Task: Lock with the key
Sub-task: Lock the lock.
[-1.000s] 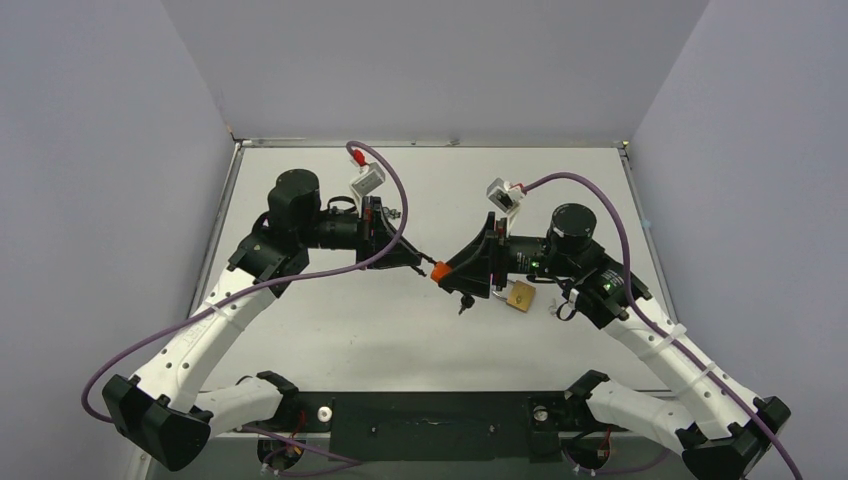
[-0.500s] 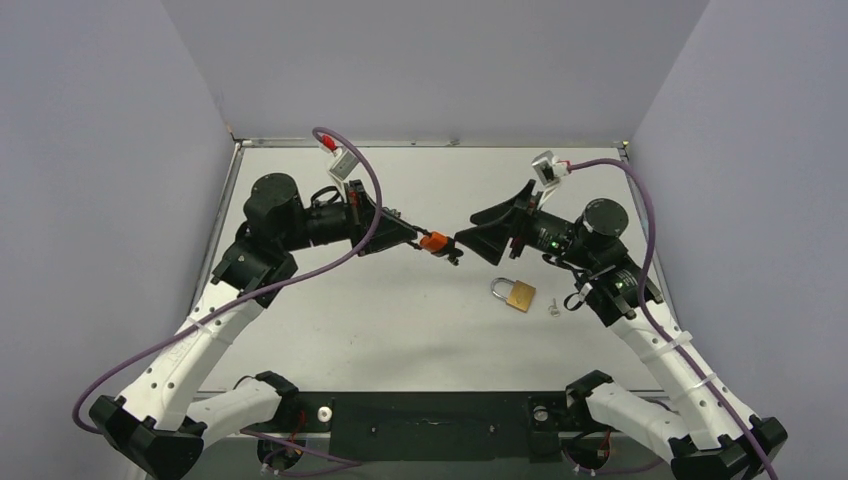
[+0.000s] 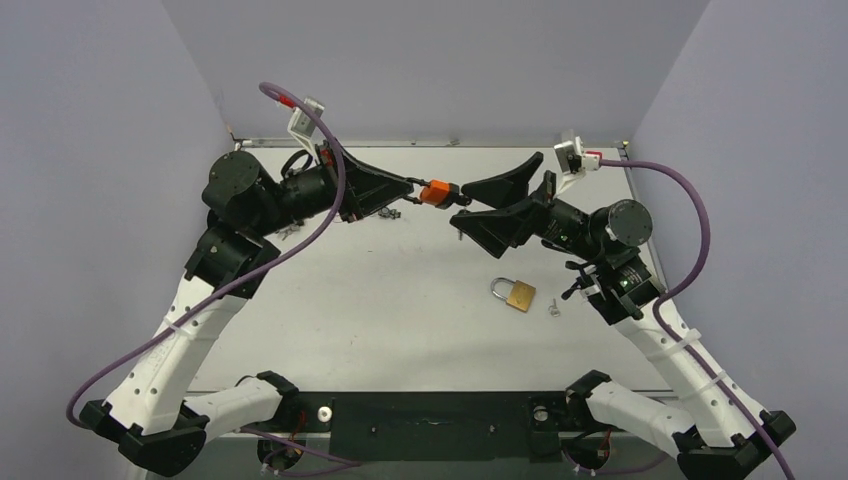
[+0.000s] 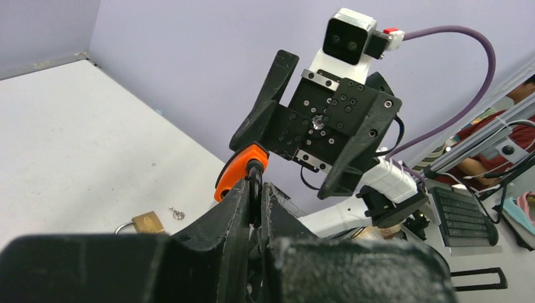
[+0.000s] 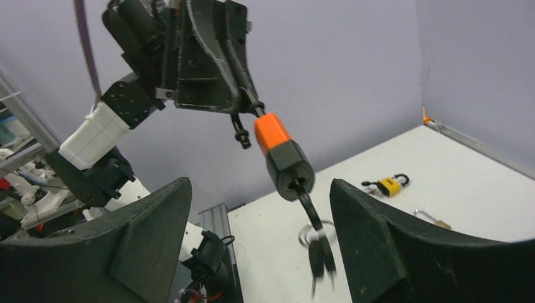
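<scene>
My left gripper [image 3: 412,190] is shut on the black shackle of an orange and black padlock [image 3: 437,192] and holds it high above the table. In the left wrist view the fingers [image 4: 236,202] pinch the shackle under the orange body [image 4: 240,178]. A bunch of keys [image 5: 318,249] hangs from the padlock's [image 5: 282,154] keyhole, one key in the lock. My right gripper [image 3: 460,203] is wide open facing the padlock, one finger [image 5: 151,233] on each side, touching nothing.
A brass padlock [image 3: 518,293] lies on the table with a small loose key [image 3: 552,309] beside it. A yellow padlock [image 5: 391,185] with keys lies on the table near the left arm. The left arm's cable [image 3: 330,160] loops over it.
Both arms have risen and moved toward the back wall with the orange padlock between them. My right gripper has opened wide. The brass padlock now lies uncovered.
</scene>
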Controlling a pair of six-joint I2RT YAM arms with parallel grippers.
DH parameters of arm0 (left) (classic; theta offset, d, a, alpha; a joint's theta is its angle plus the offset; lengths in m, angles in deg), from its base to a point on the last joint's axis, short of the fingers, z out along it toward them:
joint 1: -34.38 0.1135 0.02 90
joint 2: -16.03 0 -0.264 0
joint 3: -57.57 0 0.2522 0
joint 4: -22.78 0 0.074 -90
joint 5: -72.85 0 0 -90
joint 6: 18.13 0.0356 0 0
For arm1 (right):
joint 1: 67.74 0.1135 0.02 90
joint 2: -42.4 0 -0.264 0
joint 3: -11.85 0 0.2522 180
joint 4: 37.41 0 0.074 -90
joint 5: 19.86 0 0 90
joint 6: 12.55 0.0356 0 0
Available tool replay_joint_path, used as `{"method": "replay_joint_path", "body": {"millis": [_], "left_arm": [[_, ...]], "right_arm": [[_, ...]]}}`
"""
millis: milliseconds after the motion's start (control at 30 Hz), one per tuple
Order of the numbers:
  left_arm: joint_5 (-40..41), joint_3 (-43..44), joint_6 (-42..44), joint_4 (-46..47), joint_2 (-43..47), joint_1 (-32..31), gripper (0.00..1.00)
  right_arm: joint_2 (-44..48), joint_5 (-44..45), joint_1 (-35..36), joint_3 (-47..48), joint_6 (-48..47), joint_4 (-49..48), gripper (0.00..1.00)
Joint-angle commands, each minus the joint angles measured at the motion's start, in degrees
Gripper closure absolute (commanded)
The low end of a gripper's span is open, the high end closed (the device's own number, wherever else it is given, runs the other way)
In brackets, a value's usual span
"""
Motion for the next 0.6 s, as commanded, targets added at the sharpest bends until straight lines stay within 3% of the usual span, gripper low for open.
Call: {"method": "replay_joint_path", "body": {"millis": [0, 233, 567], "left_arm": [[2.26, 5.49, -3.32, 4.01, -0.61, -0.79, 1.00], [1.02, 7.02, -4.99, 4.97, -0.76, -1.03, 1.00], [-0.26, 7.24, -7.02, 7.48, -0.64, -1.08, 1.00]], "right_arm": [[-2.29, 1.82, 1.96, 6.15, -4.76, -3.10, 0.24], [-3.55, 2.93, 2.07, 10.24, -9.68, 0.88, 0.24], [-7.63, -1.48, 3.94, 12.93, -9.29, 0.05, 0.28]]}}
